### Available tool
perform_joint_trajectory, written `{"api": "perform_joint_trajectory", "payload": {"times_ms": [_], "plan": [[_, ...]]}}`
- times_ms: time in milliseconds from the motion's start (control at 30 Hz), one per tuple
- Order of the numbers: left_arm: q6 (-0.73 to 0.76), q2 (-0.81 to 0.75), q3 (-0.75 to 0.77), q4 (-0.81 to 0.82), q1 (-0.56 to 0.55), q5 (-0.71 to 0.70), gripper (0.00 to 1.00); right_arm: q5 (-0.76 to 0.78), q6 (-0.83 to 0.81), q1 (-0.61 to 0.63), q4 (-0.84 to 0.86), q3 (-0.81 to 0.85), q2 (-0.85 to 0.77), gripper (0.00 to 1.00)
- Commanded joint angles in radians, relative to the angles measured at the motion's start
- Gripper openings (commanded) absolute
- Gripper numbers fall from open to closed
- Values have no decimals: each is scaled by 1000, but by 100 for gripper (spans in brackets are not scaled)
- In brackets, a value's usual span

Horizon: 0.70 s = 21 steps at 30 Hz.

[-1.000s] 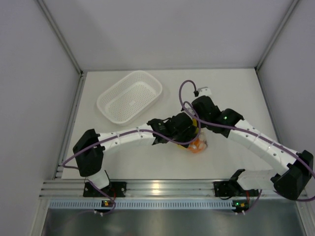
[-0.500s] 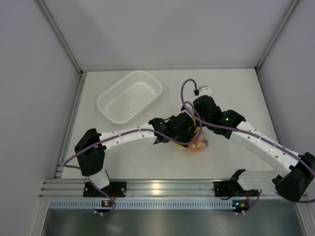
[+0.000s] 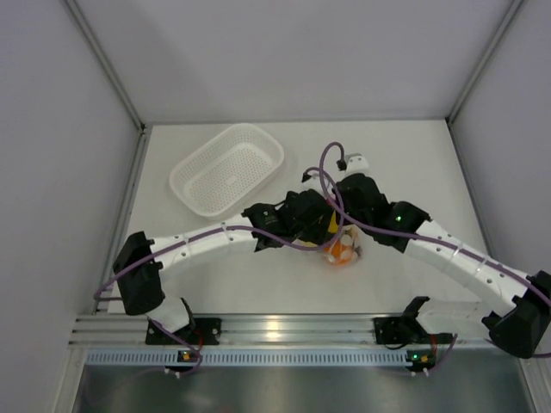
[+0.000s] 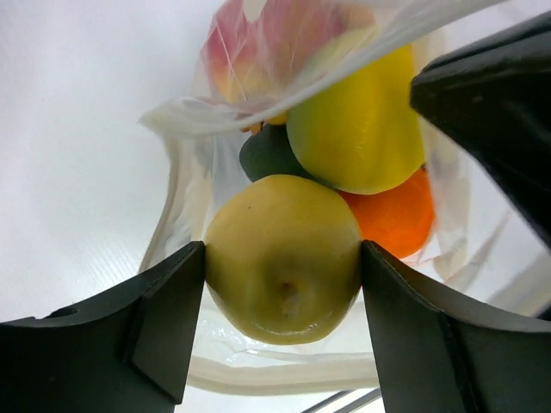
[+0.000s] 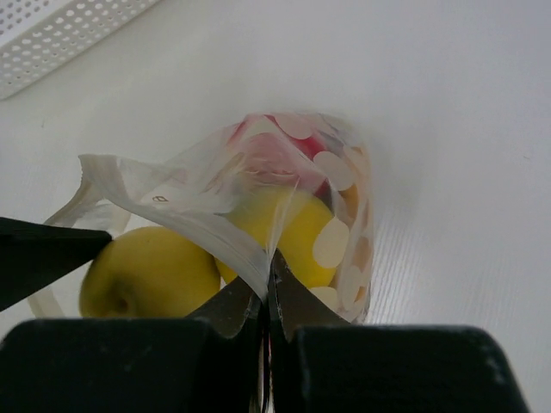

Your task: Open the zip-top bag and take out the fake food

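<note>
**Left wrist view.**
1. Left claw (image 4: 282, 284): jaws spread wide, with one finger (image 4: 164, 318) pressed to each flank of the near lemon (image 4: 284, 249), so it has a grip on that fruit.
2. Zip-top bag (image 4: 185, 181): clear and crinkled, with its mouth open toward the claw. The rim runs beneath the near lemon, and an upper flap drapes over the fruit beyond it.
3. Fake food (image 4: 344, 172), all lying past the fingertips:
   - Far lemon (image 4: 362, 120): above and right of the held one, touching it.
   - Orange (image 4: 400, 215): just right of the held lemon, under the far lemon.
   - Avocado (image 4: 267, 153): dark green, just above the held lemon.
   - Apple (image 4: 267, 43): red, farthest from the claw, seen through the plastic.

**Right wrist view.**

4. Right claw (image 5: 265, 297): jaws fully together, pinching a flap of the bag's rim between the tips. The bag spreads out ahead of the tips, with white dots on its right side. The near lemon sits just left of the tips.
5. Basket (image 5: 60, 30): white and perforated, far ahead and to the left of this claw, well apart from the bag.

**Top external view.**

6. Table (image 3: 413, 155): both claws meet over the bag near its middle. The basket lies beyond the left claw, not touching it.
</note>
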Motion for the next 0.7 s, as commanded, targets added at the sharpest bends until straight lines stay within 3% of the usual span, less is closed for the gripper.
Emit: {"api": "perform_joint_trajectory", "payload": {"times_ms": [0, 267, 467, 667], "plan": [[-17, -126, 7, 201, -12, -7, 0, 51, 23, 16, 32, -38, -4, 0], [-14, -198, -15, 226, -12, 56, 0, 106, 48, 6, 58, -49, 10, 0], [12, -302, -56, 214, -10, -48, 0, 130, 46, -43, 63, -52, -11, 0], [48, -399, -39, 96, 8, -221, 0, 118, 5, -121, 52, -49, -57, 0]]}}
